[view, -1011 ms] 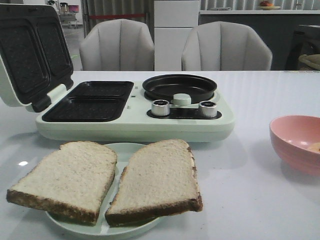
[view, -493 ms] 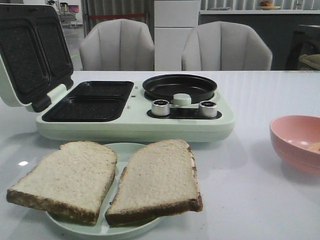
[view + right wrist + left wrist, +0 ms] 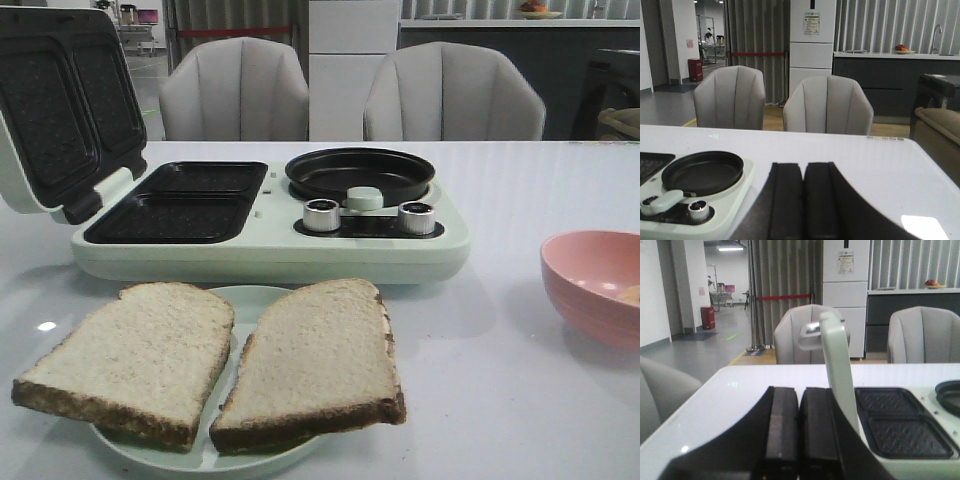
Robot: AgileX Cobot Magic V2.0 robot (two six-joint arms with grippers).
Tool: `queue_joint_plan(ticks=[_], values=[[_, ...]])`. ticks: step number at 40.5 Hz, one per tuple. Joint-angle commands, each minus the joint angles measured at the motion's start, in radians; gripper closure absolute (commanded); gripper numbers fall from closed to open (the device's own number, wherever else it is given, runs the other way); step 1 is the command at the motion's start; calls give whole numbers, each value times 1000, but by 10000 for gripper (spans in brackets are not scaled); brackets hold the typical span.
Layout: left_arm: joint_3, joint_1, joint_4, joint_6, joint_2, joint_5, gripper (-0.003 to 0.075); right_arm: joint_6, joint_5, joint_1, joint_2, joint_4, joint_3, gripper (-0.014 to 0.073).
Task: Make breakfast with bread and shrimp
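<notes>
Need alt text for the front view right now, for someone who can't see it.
Two bread slices lie side by side on a pale plate nearest the camera. Behind it stands a green breakfast maker with its lid open, and a pink bowl sits at right.

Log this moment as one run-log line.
left claw: shut, empty | right claw: shut, empty | bread: two slices on plate | breakfast maker: lid open

Two grey chairs (image 3: 350, 92), white fridge (image 3: 353, 65)
</notes>
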Motion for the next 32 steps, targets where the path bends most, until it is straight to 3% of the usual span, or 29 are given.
queue_joint_plan(ticks=[1, 14, 25, 32], values=[[-155, -1, -12, -3, 13, 0, 619, -3, 10, -2, 40, 5, -132, 510], [-490, -1, -13, -3, 258, 387, 619, -3, 240, -2, 302, 5, -351, 510], [-474, -1, -20, -3, 401, 490, 619, -3, 345, -2, 478, 5, -349, 510], [-446, -1, -35, -3, 467, 472, 619, -3, 356, -2, 580, 5, -348, 510]])
